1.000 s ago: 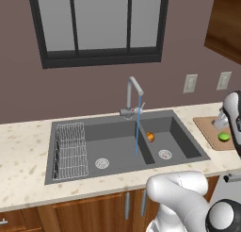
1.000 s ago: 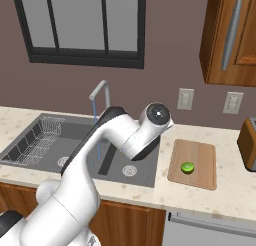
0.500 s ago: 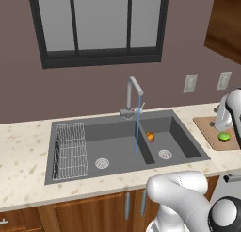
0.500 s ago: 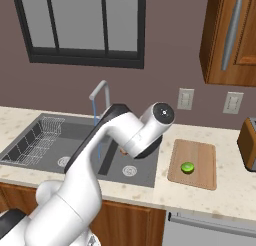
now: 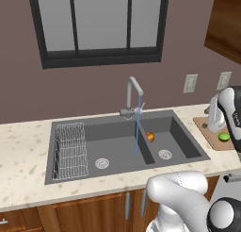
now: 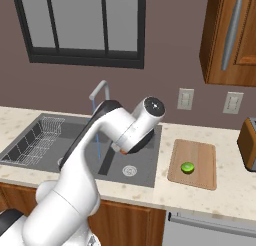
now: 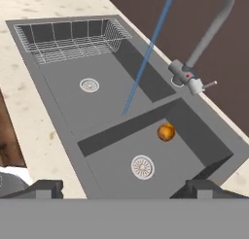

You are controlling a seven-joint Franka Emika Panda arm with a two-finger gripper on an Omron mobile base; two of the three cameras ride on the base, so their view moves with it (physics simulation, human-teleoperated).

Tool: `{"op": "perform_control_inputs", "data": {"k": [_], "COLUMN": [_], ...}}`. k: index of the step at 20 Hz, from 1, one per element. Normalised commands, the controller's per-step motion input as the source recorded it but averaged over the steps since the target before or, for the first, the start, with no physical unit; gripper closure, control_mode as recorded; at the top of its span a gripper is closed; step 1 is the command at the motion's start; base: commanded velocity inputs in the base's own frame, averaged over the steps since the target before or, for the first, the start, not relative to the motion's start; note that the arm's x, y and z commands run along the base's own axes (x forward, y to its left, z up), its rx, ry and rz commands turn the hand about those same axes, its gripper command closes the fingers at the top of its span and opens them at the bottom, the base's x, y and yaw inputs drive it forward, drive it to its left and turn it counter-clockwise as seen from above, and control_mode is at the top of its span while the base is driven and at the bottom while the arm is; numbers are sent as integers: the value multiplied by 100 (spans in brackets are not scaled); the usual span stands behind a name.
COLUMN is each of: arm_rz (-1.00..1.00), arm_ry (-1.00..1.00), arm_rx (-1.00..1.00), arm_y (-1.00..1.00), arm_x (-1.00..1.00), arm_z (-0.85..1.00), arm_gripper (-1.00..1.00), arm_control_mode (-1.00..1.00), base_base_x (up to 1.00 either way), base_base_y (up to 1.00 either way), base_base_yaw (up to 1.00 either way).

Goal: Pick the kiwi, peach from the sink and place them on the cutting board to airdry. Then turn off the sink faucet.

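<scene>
The kiwi (image 6: 187, 167) lies free on the cutting board (image 6: 200, 152), right of the sink (image 6: 142, 165); the left base view also shows the kiwi (image 5: 224, 136) on the cutting board (image 5: 207, 126). The peach (image 7: 166, 132) rests in the sink's (image 7: 63, 102) smaller basin, near the divider and above its drain; it is the same peach (image 5: 150, 136) in the left base view. Water runs from the faucet (image 7: 208, 31) into the larger basin. My gripper (image 7: 124, 189) hovers above the sink's near edge, open and holding nothing, well short of the peach.
A wire rack (image 7: 68, 39) fills the far end of the larger basin. The faucet's side lever (image 7: 202, 85) sticks out behind the peach's basin. A toaster (image 6: 248, 142) stands right of the board. My arm (image 5: 221, 108) hangs over the sink's smaller basin.
The arm has drawn away from the cutting board toward the sink. Kiwi and peach have stayed put, and the water keeps running.
</scene>
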Motion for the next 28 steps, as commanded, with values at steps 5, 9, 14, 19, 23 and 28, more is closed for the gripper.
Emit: {"op": "perform_control_inputs", "data": {"k": [5,9,14,19,23,28], "arm_rz": [5,4,1,3,3,5], "arm_ry": [3,1,0,0,3,4], "arm_rx": [-1,-1,-2,0,0,0], "arm_y": [25,17,19,12,12,9], "arm_x": [3,5,0,1,10,16], "arm_z": [-18,-16,-19,-15,-16,-18], "arm_gripper": [-100,-100,-100,-100,-100,-100], "arm_control_mode": [-100,-100,-100,-100,-100,-100], "base_base_x": [0,0,0,0,0,0], "base_base_y": [0,0,0,0,0,0], "base_base_yaw": [0,0,0,0,0,0]}}
